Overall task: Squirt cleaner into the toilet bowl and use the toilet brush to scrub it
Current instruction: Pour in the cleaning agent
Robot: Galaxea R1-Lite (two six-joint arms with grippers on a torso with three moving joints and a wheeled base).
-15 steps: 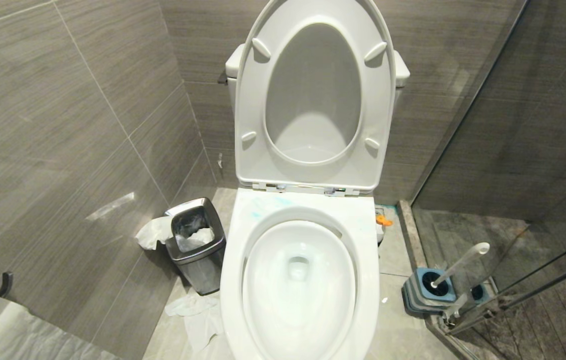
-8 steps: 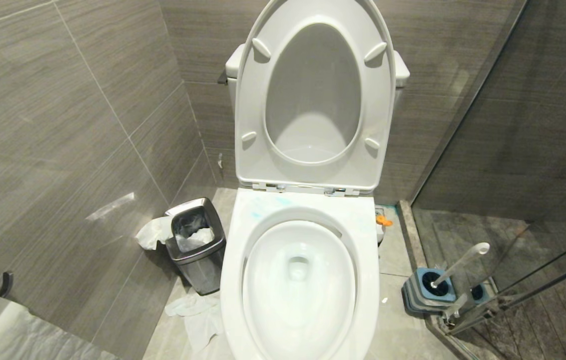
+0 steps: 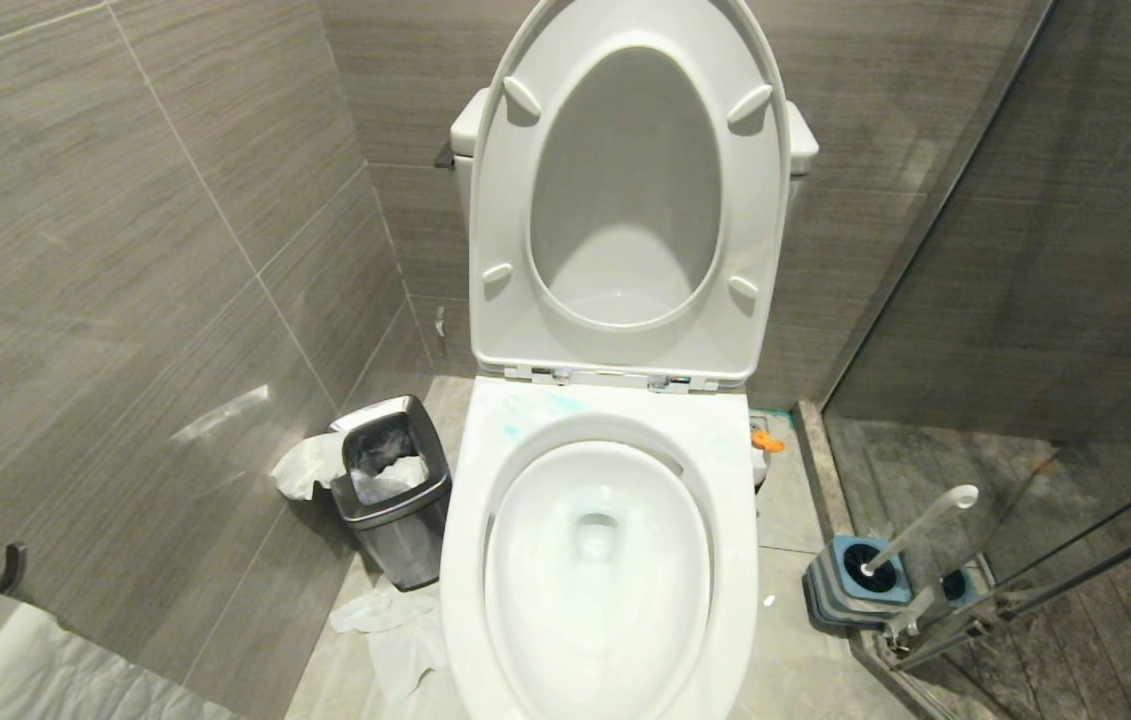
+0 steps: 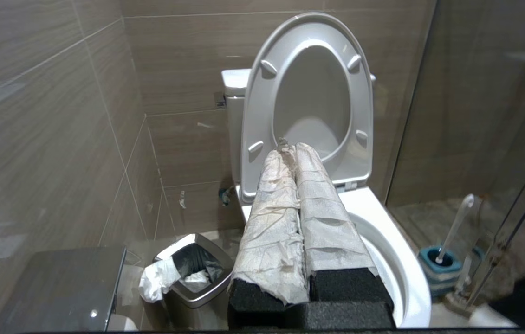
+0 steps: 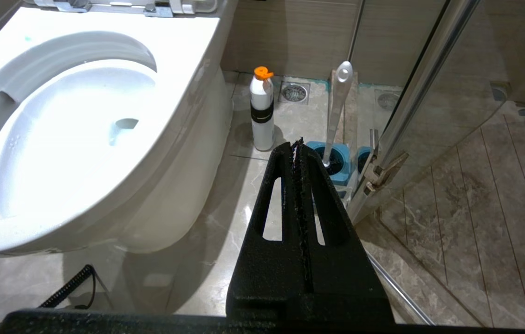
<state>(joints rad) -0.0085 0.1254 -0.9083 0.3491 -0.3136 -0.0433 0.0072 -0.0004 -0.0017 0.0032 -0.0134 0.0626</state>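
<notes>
The white toilet bowl (image 3: 730, 500) stands with seat and lid raised, and pale blue cleaner smears (image 3: 525, 412) mark the back of its rim. The toilet brush (image 3: 920, 525) sits in its blue holder (image 3: 860, 590) on the floor to the right. My left gripper (image 4: 290, 149), its fingers wrapped in white paper, is shut and empty, held above the bowl rim (image 4: 413, 273) and pointing at the raised seat. My right gripper (image 5: 297, 144) is shut and empty, low beside the bowl (image 5: 188, 51), pointing toward the brush handle (image 5: 339, 106). Neither gripper shows in the head view.
A white bottle with an orange cap (image 5: 262, 111) stands on the floor between the bowl and the brush holder. A steel-rimmed bin (image 3: 393, 485) with paper sits left of the bowl. Loose tissue (image 3: 395, 630) lies on the floor. A glass shower door (image 3: 1025, 450) bounds the right.
</notes>
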